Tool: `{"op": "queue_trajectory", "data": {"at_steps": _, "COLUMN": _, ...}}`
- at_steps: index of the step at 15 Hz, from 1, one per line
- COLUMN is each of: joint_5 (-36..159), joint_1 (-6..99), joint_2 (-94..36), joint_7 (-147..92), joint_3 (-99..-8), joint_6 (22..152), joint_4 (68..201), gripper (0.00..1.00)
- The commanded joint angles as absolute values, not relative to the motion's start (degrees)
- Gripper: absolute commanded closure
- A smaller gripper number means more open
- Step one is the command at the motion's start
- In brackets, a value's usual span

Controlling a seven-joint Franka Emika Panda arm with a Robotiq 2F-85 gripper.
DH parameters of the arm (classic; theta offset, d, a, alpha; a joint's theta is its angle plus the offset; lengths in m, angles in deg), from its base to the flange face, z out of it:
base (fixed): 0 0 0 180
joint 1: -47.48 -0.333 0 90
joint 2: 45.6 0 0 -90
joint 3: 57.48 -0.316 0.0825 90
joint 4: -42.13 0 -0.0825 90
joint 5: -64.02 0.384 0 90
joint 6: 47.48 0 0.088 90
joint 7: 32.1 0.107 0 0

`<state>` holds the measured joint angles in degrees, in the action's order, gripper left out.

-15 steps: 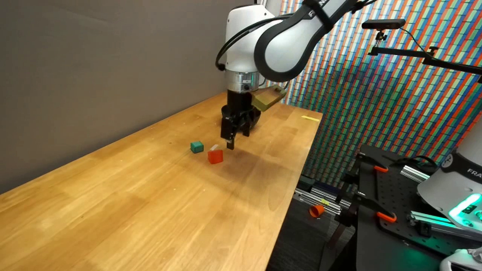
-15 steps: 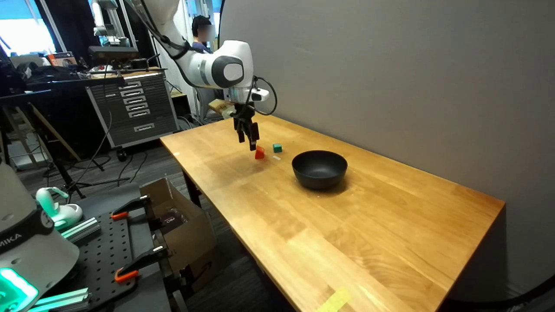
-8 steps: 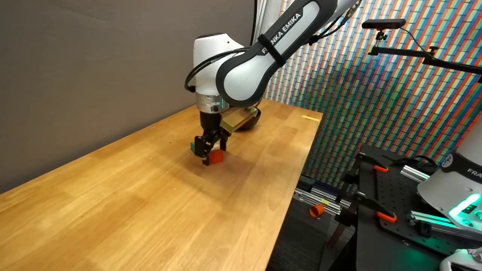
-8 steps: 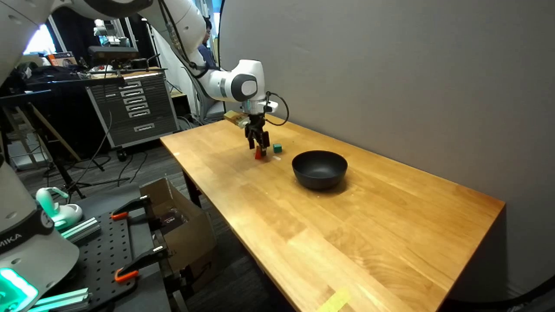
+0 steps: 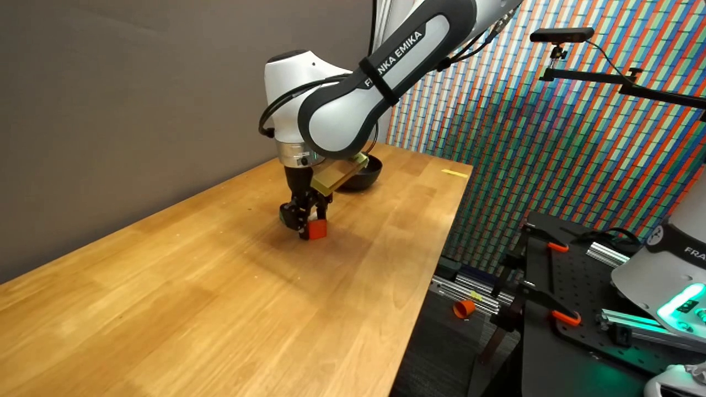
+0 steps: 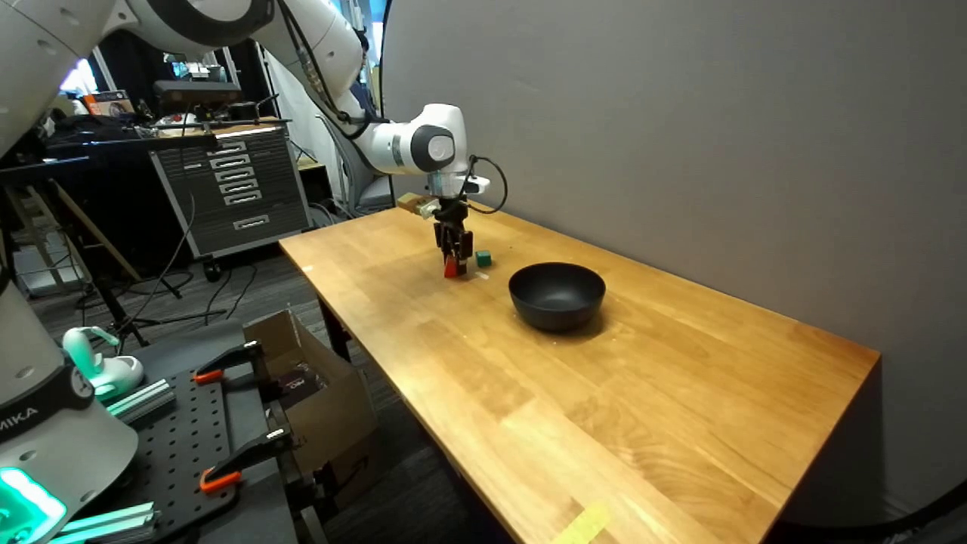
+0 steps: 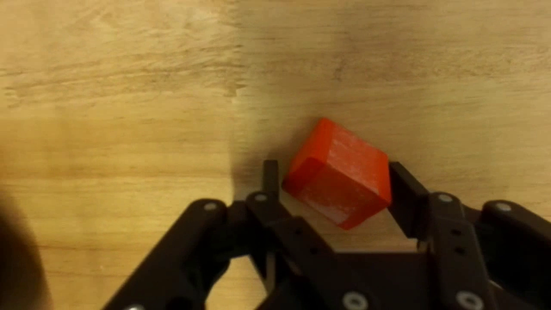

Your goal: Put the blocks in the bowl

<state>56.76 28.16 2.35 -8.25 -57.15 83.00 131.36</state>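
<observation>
The red-orange block (image 7: 344,172) rests on the table, turned cornerwise between the fingers of my gripper (image 7: 332,162). A narrow strip of table shows between its left corner and the left finger (image 7: 270,178); the right finger (image 7: 407,193) meets or nearly meets the opposite corner. The jaws stand partly open around it. In an exterior view the green block (image 6: 483,258) sits just beside my gripper (image 6: 455,264); elsewhere the gripper mostly hides it. The black bowl (image 6: 557,317) stands apart from both blocks, its inside bare.
A small white scrap (image 6: 482,276) lies near the blocks. Yellow tape (image 6: 585,523) marks the tabletop close to an edge. A grey wall (image 5: 138,110) runs along one long side of the table (image 5: 220,309). A dark blurred shape (image 7: 17,258) fills the wrist view's lower left.
My gripper has come down and across from beside the red-orange block to around it, and its fingers have drawn closer together. Blocks and bowl have not visibly moved.
</observation>
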Motion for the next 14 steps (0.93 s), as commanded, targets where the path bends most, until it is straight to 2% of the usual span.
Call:
{"op": "queue_trajectory", "data": {"at_steps": 1, "joint_5": 55.9, "joint_1": 26.2, "joint_2": 1.2, "joint_7": -4.7, "joint_3": -55.4, "joint_6": 78.2, "joint_4": 130.5, "gripper": 0.67}}
{"op": "queue_trajectory", "data": {"at_steps": 2, "joint_5": 55.7, "joint_1": 26.0, "joint_2": 0.5, "joint_7": -4.1, "joint_3": -55.0, "joint_6": 77.7, "joint_4": 130.8, "gripper": 0.72}}
{"op": "queue_trajectory", "data": {"at_steps": 4, "joint_5": 54.2, "joint_1": 25.4, "joint_2": -1.2, "joint_7": -2.2, "joint_3": -53.5, "joint_6": 76.4, "joint_4": 131.7, "gripper": 0.75}}
{"op": "queue_trajectory", "data": {"at_steps": 14, "joint_5": 32.9, "joint_1": 25.3, "joint_2": -7.0, "joint_7": 8.4, "joint_3": -43.2, "joint_6": 79.7, "joint_4": 132.2, "gripper": 0.76}}
